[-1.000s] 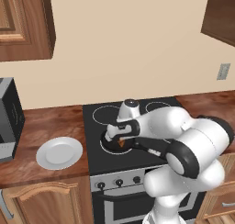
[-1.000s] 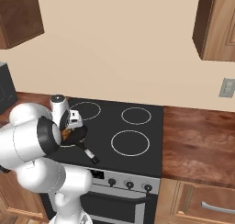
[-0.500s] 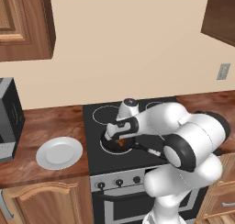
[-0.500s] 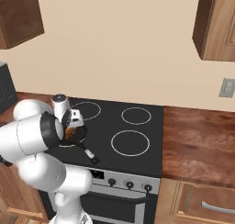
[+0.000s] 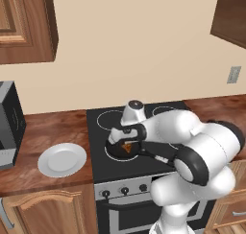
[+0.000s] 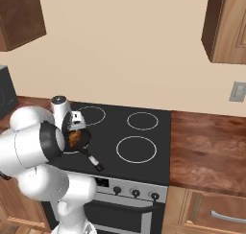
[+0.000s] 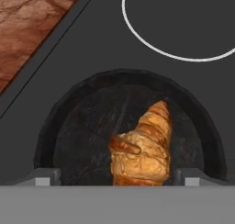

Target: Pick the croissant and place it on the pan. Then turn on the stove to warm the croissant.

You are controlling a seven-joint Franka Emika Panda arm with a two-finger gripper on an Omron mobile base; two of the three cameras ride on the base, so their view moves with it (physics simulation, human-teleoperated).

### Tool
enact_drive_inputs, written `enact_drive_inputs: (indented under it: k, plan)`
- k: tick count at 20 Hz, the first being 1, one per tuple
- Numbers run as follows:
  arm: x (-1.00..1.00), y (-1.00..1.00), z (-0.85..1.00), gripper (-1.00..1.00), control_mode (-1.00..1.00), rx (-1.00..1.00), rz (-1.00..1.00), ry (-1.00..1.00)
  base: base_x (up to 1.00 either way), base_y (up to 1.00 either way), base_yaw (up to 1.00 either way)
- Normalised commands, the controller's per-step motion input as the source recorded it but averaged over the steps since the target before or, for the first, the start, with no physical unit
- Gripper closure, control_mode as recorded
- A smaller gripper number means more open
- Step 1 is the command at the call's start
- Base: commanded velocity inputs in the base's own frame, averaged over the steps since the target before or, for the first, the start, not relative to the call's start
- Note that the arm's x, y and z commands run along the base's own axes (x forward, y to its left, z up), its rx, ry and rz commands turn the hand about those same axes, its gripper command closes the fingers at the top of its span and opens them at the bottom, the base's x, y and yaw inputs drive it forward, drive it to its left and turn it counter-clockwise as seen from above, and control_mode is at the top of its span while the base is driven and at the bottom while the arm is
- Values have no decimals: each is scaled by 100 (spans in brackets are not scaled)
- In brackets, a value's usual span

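1. End effector [image 5: 126, 143] hangs right over the pan [image 5: 115, 150] on my left base view. On the hand view its two tips sit wide apart at the bottom corners, to either side of the croissant [image 7: 143, 147], so I read it as released, gripping nothing.
2. On the hand view the croissant lies inside the pan [image 7: 78, 126], just right of the middle of the pan's floor, its pointed end aimed at about 1 o'clock.
3. On the right base view I see the croissant [image 6: 74, 138] as an orange patch in the pan [image 6: 82, 141], just beside the white wrist.
4. That pan sits on the stove [image 6: 144, 146] over the front burner ring nearest the arm; its long handle [image 6: 92, 159] runs toward 5 o'clock, ending near the stove's front edge.
5. Along the stove's front panel I see a row of dark knobs [image 6: 135, 193].
6. On my left base view a white plate [image 5: 62, 159] rests on the wooden counter [image 5: 43, 132], at 9 o'clock from the pan and well apart from it.
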Motion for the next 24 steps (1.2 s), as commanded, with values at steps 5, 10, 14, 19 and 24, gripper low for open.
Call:
enact_drive_inputs:
  k: [5,10,14,19,24]
  plan:
    - [-68,51,53,-100,-100,-3,0,-29,0,0,0]
    - [-84,56,38,-100,-100,-2,0,-33,0,0,0]
    - [-100,52,28,-100,-100,0,0,-36,0,0,0]
    - [-100,54,8,-100,-100,-1,1,-35,0,0,0]
    - [-100,42,0,-100,-100,-3,0,-39,0,0,0]
